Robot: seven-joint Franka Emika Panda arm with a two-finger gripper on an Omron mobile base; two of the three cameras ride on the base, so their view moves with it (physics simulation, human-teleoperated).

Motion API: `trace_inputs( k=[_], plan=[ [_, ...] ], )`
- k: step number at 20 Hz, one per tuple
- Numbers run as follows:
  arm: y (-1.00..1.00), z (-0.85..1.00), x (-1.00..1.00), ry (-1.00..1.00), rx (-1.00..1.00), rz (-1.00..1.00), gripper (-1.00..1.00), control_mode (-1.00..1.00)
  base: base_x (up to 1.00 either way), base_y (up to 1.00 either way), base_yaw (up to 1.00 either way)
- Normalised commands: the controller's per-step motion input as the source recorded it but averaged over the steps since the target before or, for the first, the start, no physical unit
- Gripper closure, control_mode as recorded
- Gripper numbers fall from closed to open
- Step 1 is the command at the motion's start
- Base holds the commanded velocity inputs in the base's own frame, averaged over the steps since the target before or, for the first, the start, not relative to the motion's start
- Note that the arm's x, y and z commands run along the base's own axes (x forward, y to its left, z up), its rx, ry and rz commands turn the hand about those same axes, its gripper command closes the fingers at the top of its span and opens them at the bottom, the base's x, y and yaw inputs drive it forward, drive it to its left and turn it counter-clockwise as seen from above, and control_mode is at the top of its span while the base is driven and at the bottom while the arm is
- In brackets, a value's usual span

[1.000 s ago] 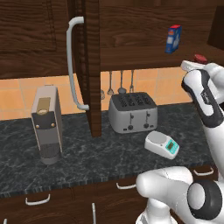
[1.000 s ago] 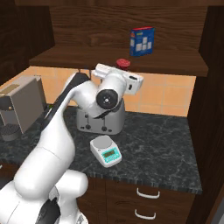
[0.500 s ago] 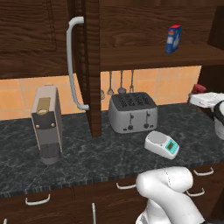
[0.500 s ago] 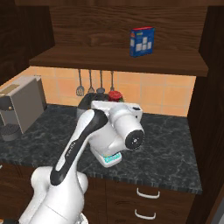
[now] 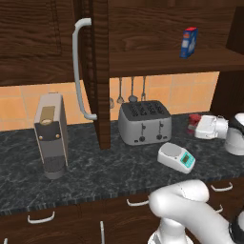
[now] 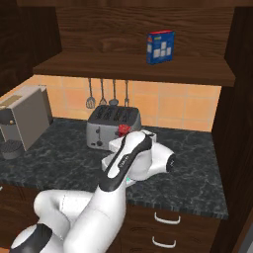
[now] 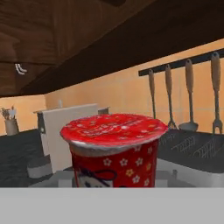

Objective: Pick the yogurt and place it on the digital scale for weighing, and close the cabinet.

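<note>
A white Franka arm carries the yogurt [image 7: 113, 148] low over the dark stone table [image 5: 95, 176], the cup standing upright with its red foil lid on top and filling the middle of the hand view — the end effector [image 5: 194, 125] appears clamped on it, though the fingertips themselves are hidden behind the cup. In the left base view the red cup shows just at the tip of the hand, to the right of the silver toaster [image 5: 144, 122] and beyond the digital scale [image 5: 177, 157]. The scale lies on the table nearer the front edge than the cup and to the left of it as that camera sees it, its teal display end turned toward the front right; the two are near but apart, with bare table between. By this reading the coming move turns on that offset — the cup has to come back toward the robot and a little leftward, then straight down with its axis kept vertical so the base lands on the round grey platform. In the right base view the forearm covers most of the scale, so the gap cannot be judged from that side. The cabinet [image 5: 95, 71] door stands open, edge-on above the table with its pale curved handle [image 5: 81, 66] facing left, and remains to be shut.
</note>
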Motion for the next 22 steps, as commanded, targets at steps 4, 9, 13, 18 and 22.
trace_inputs(
  k=[4,9,13,18,22],
  plan=[
    [0.50,-0.98,0.14,-0.04,-0.24,0.30,1.00,-1.00,0.00,0.00,0.00],
    [0.48,-0.91,0.02,-0.04,-0.15,0.19,1.00,-1.00,0.00,0.00,0.00],
    [0.09,-0.43,0.18,-0.08,-0.02,0.09,1.00,-1.00,0.00,0.00,0.00],
    [0.00,-0.30,0.46,-0.11,0.00,0.03,1.00,-1.00,0.00,0.00,0.00],
    [0.00,-0.33,0.47,-0.01,0.00,0.00,1.00,-1.00,0.00,0.00,0.00]
  ],
)
